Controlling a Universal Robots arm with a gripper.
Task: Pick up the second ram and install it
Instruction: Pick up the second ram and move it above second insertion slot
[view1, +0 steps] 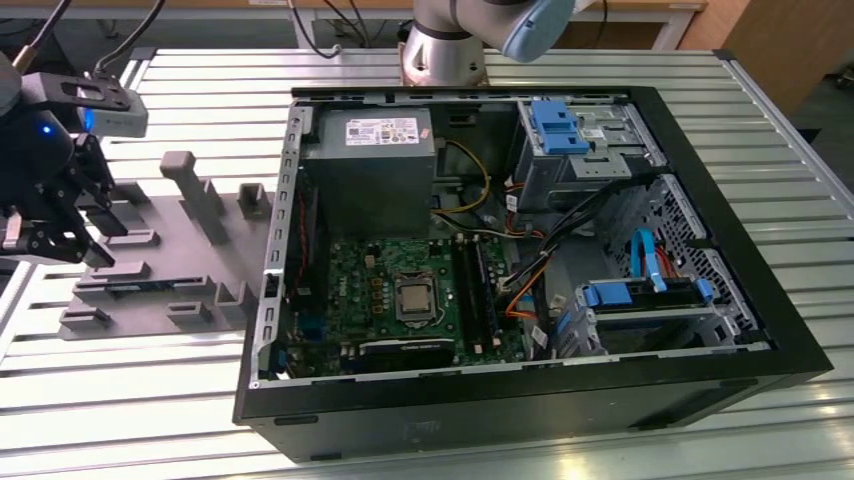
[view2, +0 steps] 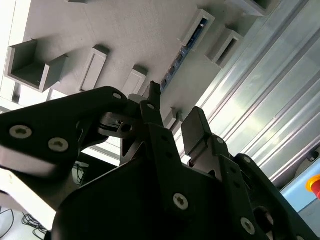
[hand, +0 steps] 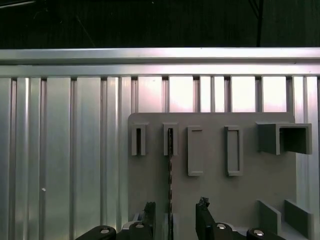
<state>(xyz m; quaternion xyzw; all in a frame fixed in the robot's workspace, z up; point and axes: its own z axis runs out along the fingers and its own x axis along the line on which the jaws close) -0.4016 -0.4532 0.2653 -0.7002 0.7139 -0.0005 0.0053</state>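
The step in hand is the approach for the pick. In the exterior view the gripper (view1: 60, 245) hangs over a matte grey fixture plate (view1: 180, 262) at nine o'clock of the open black computer case (view1: 534, 410), on the ribbed aluminium table (view1: 200, 90). In the first wrist view its dark fingers (hand: 202, 215) stand spread, one on either side of the second ram (hand: 170, 170). The ram is a thin dark strip seen edge-on, upright in a slotted grey block (hand: 175, 140). The fingers look clear of it, though contact is hard to judge. The grasp, I judge, calls for a square, centred descent and a pinch on the flat faces.
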